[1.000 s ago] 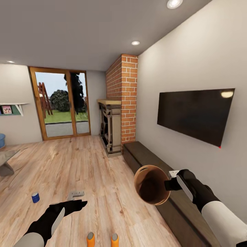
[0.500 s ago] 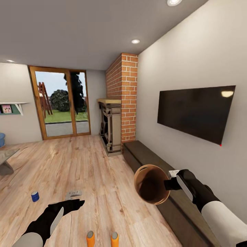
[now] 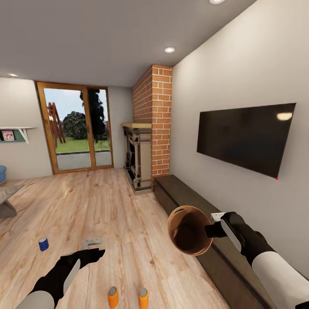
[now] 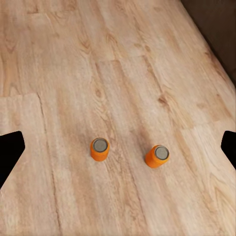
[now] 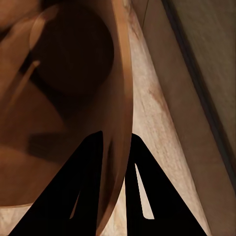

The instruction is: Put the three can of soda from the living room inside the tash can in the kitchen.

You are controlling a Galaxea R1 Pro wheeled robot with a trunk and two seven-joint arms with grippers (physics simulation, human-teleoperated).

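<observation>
Left arm: I am holding it low and forward, left gripper (image 3: 95,254) hanging with jaws spread wide. Right arm: I am extending it forward, right gripper (image 3: 209,231) pinching the tash can (image 3: 189,231) rim, one jaw on each side of the wall.

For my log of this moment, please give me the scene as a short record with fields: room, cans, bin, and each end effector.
room: living room with wood floor, brick fireplace, wall TV
orange cans: two, upright on the floor, apart
blue can: upright on the floor, farther left in the head view
trash can: held off the floor, mouth tilted toward the camera, nothing visible inside
right end effector: shut on the trash can rim
left end effector: open, above the orange cans
</observation>
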